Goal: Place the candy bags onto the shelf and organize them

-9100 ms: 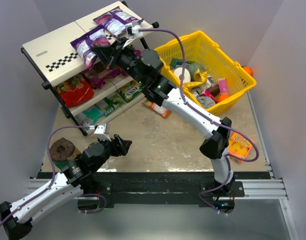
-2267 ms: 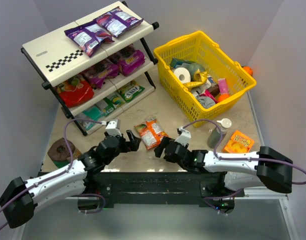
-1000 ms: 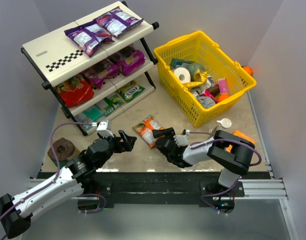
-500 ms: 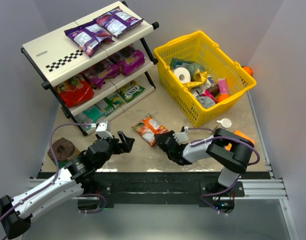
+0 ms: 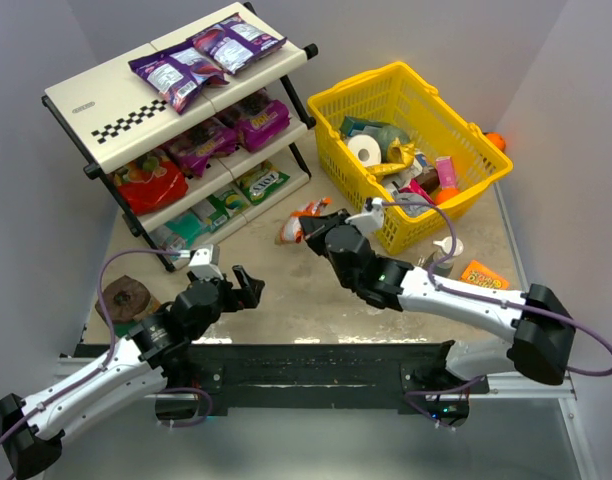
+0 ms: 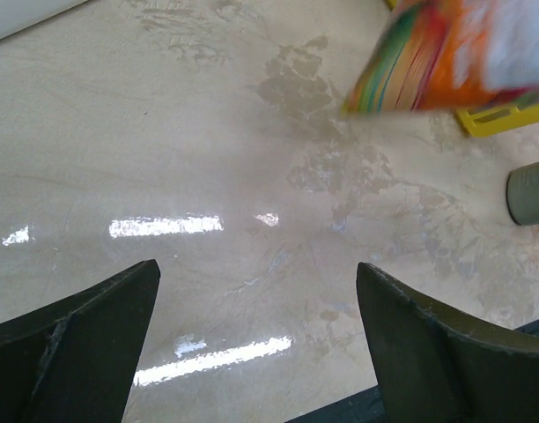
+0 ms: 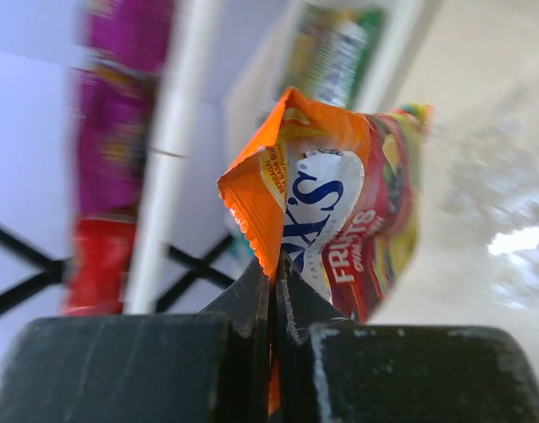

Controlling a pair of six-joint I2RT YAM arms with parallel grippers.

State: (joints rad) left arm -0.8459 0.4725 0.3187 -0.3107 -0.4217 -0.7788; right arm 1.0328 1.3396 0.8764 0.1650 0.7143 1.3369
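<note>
My right gripper [image 5: 311, 224] is shut on the corner of an orange candy bag [image 5: 297, 217] and holds it off the table, just right of the shelf's [image 5: 96, 110] lower tiers. In the right wrist view the bag [image 7: 340, 203] hangs from the closed jaws [image 7: 274, 264], with the shelf blurred behind it. Purple bags [image 5: 171, 75] lie on the top tier and magenta and red bags [image 5: 201, 145] on the middle one. Green and teal [image 5: 191, 228] bags sit lower. My left gripper [image 5: 248, 288] is open and empty above bare table [image 6: 252, 220]. The orange bag shows at the top right of the left wrist view [image 6: 454, 53].
A yellow mesh basket [image 5: 351, 85] full of mixed items stands at the back right. A grey bottle [image 6: 529, 189] and a small orange box [image 5: 483, 275] are near the right arm. A brown round object [image 5: 124, 297] lies at the front left.
My right gripper has lifted the orange bag off the table and carried it back and up toward the shelf, the arm stretching out. The left arm has barely moved.
</note>
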